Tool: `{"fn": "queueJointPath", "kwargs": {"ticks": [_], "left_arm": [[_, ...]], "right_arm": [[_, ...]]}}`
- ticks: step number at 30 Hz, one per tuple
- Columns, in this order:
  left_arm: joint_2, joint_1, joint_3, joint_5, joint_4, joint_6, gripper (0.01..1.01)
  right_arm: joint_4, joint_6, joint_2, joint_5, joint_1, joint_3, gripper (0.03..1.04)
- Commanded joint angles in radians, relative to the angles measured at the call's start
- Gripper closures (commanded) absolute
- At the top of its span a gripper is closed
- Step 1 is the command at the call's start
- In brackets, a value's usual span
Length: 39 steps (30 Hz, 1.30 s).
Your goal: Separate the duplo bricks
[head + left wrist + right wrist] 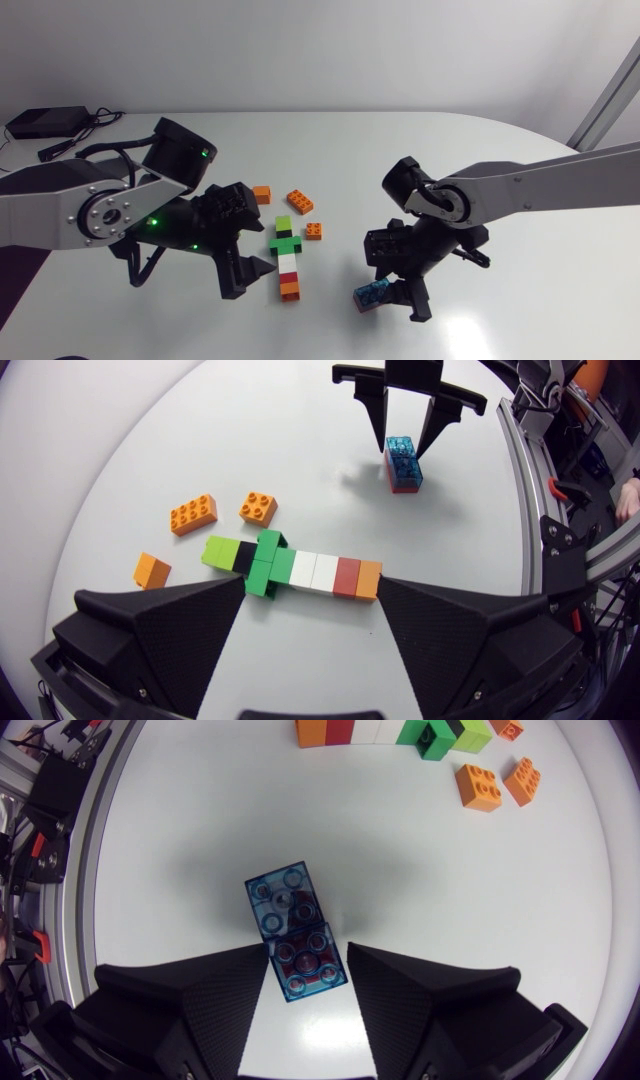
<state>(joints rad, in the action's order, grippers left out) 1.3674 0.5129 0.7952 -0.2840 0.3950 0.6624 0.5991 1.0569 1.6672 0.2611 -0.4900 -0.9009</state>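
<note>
Left of centre, left gripper (250,280) released, fingers spread wide at the near end of the multicolour brick row (287,255). Three loose orange bricks (300,201) lie by the row's far end. Further right, right gripper (398,302) grasping the translucent blue-over-red stack (368,296), which stands on the table (540,300)

Brick row (370,730): cut by the right wrist view's edge; only a strip of orange, red, white and green shows.
Red brick (403,485): from above, seen only through the clear blue brick (290,910) on it.
Right gripper (406,453): top cut off in the left wrist view; can't tell whether it touches the blue brick.
Right arm (540,185): runs off the head view's edge.
</note>
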Motion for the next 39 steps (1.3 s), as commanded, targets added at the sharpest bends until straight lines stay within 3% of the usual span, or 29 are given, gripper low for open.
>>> {"fn": "queueJointPath", "kwargs": {"ticks": [1, 3, 7, 17, 24, 30, 32, 35, 39], "left_arm": [[0.010, -0.001, -0.027, 0.000, -0.007, 0.028, 0.111], [0.010, -0.001, -0.034, 0.000, -0.016, 0.031, 0.111], [0.012, -0.001, -0.039, 0.000, -0.021, 0.031, 0.111], [0.009, 0.022, -0.039, 0.000, -0.033, 0.026, 0.111], [-0.005, 0.021, -0.059, 0.002, -0.033, 0.028, 0.111], [-0.011, 0.024, -0.065, 0.008, -0.033, 0.026, 0.111], [-0.011, 0.026, -0.065, 0.008, -0.033, 0.026, 0.111], [-0.013, 0.029, -0.065, 0.009, -0.033, 0.026, 0.111], [-0.019, 0.032, -0.067, 0.012, -0.033, 0.026, 0.111]], "right_arm": [[0.016, 0.029, -0.007, 0.001, -0.007, 0.020, 0.70], [0.019, 0.031, -0.026, 0.013, -0.002, 0.020, 0.81], [0.042, 0.028, -0.037, 0.013, -0.005, 0.026, 0.87], [0.008, -0.034, -0.106, 0.030, -0.010, 0.019, 0.87], [-0.108, -0.035, -0.037, 0.007, 0.154, -0.004, 0.87], [-0.176, -0.037, 0.074, -0.023, 0.212, -0.036, 0.86], [-0.186, -0.043, 0.089, -0.026, 0.211, -0.038, 0.78], [-0.190, -0.058, 0.100, -0.037, 0.208, -0.043, 0.36], [-0.183, -0.066, 0.062, -0.037, 0.208, -0.038, 0.14]]}}
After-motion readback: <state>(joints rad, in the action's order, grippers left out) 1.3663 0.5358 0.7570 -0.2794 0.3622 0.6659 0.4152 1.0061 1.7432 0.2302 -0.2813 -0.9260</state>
